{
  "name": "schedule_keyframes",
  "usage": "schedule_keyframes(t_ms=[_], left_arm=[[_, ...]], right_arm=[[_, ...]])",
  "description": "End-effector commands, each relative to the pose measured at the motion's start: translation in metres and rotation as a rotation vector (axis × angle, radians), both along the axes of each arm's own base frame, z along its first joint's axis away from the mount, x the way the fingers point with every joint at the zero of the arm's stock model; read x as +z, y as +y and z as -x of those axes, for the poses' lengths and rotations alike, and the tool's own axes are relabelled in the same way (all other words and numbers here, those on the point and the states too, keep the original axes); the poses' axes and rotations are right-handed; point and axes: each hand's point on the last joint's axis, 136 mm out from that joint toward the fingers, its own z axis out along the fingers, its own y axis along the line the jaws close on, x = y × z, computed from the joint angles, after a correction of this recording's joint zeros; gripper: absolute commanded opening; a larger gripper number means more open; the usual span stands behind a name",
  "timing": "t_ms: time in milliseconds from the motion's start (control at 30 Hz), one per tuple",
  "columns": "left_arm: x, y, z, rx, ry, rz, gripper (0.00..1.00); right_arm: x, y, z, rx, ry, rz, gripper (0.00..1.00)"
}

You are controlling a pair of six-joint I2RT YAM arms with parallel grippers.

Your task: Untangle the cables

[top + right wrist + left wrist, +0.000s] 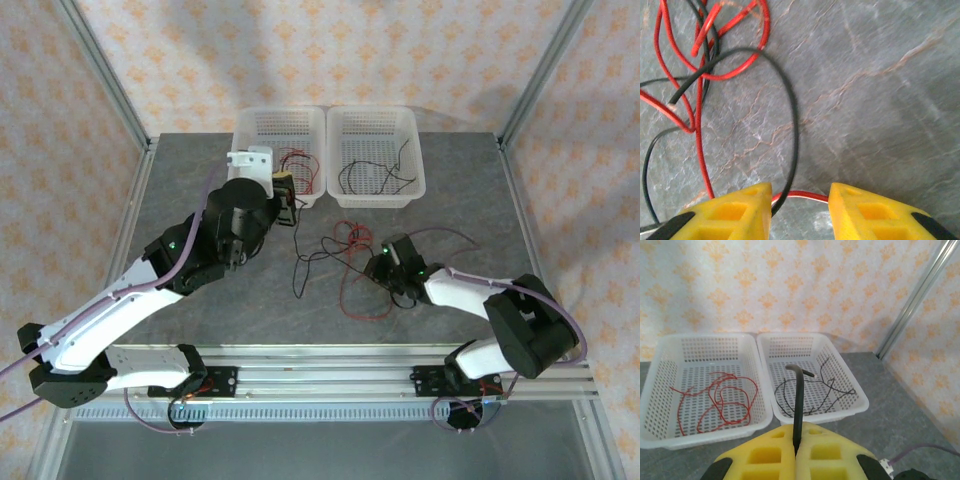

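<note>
- Supporting the whole setup is one flat table (470, 200) with a grey, marbled, stone-like surface.
- Standing side by side at its far edge are two white plastic baskets, rectangular and perforated, their rims touching.
- The left basket (255, 125) is holding thin red cables (722, 400) in loose loops. The right basket (375, 120) is holding thin black cables (815, 390). The number in each cannot be told.
- The left gripper (796, 440) is pressing its two blocky yellow fingers together just before the baskets, clamping one black cable (798, 400).
- The right gripper (801, 192) is hovering low over the table with its two yellow fingers apart. One black and one red strand are passing through the gap unclamped.
- Lying on the table between the arms is one tangle of cables (350, 250), red and black strands crossing in smooth curves.
- The clamped black cable is rising upright, ending in a bent tip.
</note>
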Motion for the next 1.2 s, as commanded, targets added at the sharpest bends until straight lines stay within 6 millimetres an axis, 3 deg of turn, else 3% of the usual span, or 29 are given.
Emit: schedule_keyframes(t_ms=[0, 233, 333, 433, 600, 733, 800, 1000, 1167], left_arm=[[0.033, 0.014, -0.001, 0.052, -0.089, -0.006, 0.00], [0.062, 0.020, 0.000, 0.070, -0.158, 0.005, 0.00], [0.066, 0.017, 0.000, 0.054, -0.164, 0.013, 0.00], [0.065, 0.011, -0.001, 0.033, -0.163, 0.021, 0.00], [0.069, 0.001, -0.002, -0.002, -0.171, 0.049, 0.00], [0.074, -0.006, -0.004, -0.020, -0.179, 0.057, 0.00], [0.077, -0.008, -0.006, -0.023, -0.184, 0.058, 0.00], [0.090, -0.012, -0.007, -0.031, -0.209, 0.072, 0.00], [0.104, -0.014, -0.006, -0.041, -0.234, 0.087, 0.00]], right_arm=[[-0.022, -0.036, 0.011, -0.078, 0.056, 0.117, 0.36], [-0.018, -0.057, 0.007, -0.127, 0.032, 0.124, 0.36], [0.003, -0.049, 0.000, -0.075, -0.013, 0.103, 0.37], [0.040, -0.028, -0.008, 0.017, -0.082, 0.035, 0.40], [0.106, 0.014, -0.014, 0.160, -0.181, -0.091, 0.43], [0.139, 0.046, -0.015, 0.226, -0.240, -0.178, 0.43], [0.148, 0.074, -0.010, 0.296, -0.259, -0.229, 0.46], [0.145, 0.159, 0.013, 0.525, -0.330, -0.281, 0.57], [0.131, 0.205, 0.018, 0.613, -0.423, -0.246, 0.66]])
